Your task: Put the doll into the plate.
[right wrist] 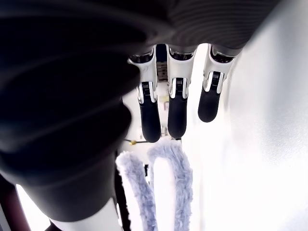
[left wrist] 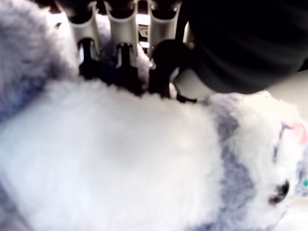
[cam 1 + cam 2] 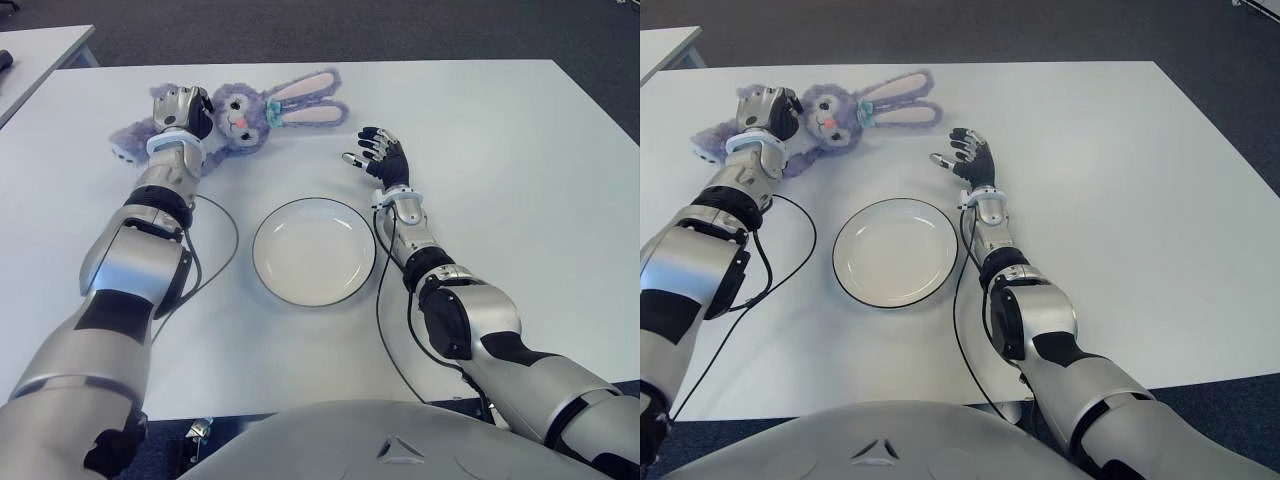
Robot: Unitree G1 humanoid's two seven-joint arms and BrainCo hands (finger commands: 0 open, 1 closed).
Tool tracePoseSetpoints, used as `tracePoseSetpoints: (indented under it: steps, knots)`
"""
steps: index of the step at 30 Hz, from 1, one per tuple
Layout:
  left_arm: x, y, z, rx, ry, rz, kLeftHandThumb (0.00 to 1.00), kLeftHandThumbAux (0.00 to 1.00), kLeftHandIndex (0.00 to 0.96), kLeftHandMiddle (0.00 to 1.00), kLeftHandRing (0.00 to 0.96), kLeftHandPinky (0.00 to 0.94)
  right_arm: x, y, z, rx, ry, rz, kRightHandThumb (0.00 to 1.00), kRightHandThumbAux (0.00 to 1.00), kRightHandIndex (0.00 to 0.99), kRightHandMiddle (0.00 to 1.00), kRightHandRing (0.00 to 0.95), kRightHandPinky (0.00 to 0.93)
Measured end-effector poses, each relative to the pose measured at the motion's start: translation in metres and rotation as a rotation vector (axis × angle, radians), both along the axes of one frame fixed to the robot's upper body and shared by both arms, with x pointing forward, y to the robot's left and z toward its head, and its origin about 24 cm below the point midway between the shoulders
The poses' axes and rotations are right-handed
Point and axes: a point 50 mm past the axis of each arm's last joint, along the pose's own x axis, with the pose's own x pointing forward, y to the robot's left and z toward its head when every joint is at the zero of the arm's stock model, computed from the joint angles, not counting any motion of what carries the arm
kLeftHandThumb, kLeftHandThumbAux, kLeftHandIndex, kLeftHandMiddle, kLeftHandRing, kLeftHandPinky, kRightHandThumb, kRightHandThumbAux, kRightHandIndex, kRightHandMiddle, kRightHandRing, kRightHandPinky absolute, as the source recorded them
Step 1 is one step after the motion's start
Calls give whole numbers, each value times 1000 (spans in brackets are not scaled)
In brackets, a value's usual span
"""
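- The left robot hand (image 3: 182,108) sits on the body of the doll (image 3: 250,112), a lilac plush rabbit lying on its back at the far left of the white counter (image 3: 520,180), ears pointing right.
- In the left wrist view its fingers (image 2: 120,57) are curled down into the white belly fur, clamped on the doll's middle; the doll still lies on the counter, not yet lifted.
- The plate (image 3: 314,251), white with a dark rim, holds nothing and sits nearer the robot, between the two arms and well apart from the doll.
- The right robot hand (image 3: 378,155) shows just beyond the plate's right side, fingers spread and holding nothing; the doll's ears appear past its fingertips in its own wrist view.
- The step in hand looks to be the grasp. Next, by my reading: raise the doll clear of the counter, carry it toward the robot and over the plate, then let go so the soft body settles inside the rim.
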Motion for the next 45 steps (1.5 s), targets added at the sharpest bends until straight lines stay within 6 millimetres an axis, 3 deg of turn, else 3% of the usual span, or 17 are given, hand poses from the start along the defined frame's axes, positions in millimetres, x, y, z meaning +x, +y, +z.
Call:
tracePoseSetpoints:
  steps: [15,29,33,35,37,41,42,43,44,45]
  knots:
    - [-1,-8,-4,4,-10,-66,841,660,408,503,626,540,0,0,0,-4,0,-5,35,940,253,275,235,191]
    - [0,-14,-3,-4,-26,-102,840,660,403,524,694,631,0,0,0,-17,0,-13,60,928,250,276,242,207]
    - [0,-16,-1,-5,-36,-120,840,659,402,533,680,587,0,0,0,-19,-1,-12,58,932,253,276,242,205]
    - [1,-17,0,-1,-43,-134,841,658,405,522,654,542,0,0,0,-19,-1,-12,57,937,254,278,243,204]
    - [1,-18,2,7,-46,-146,838,660,406,499,523,468,0,0,0,-19,-1,-12,54,945,254,279,244,201]
    - [1,-19,2,43,-44,-168,836,662,411,479,456,408,0,0,0,-18,-1,-12,48,948,254,278,244,201]
    - [1,-19,2,54,-44,-172,676,468,243,345,357,337,0,0,0,-18,-1,-12,47,949,252,277,243,202]
    - [0,-19,2,66,-45,-174,577,391,144,215,212,204,0,0,0,-18,-1,-12,45,950,254,277,246,208]
    - [0,-18,2,85,-43,-178,559,378,127,194,187,181,0,0,0,-18,-1,-12,44,950,254,277,247,209]
    - [0,-18,2,105,-42,-180,500,340,58,79,61,47,0,0,0,-18,-1,-12,43,950,258,279,249,211]
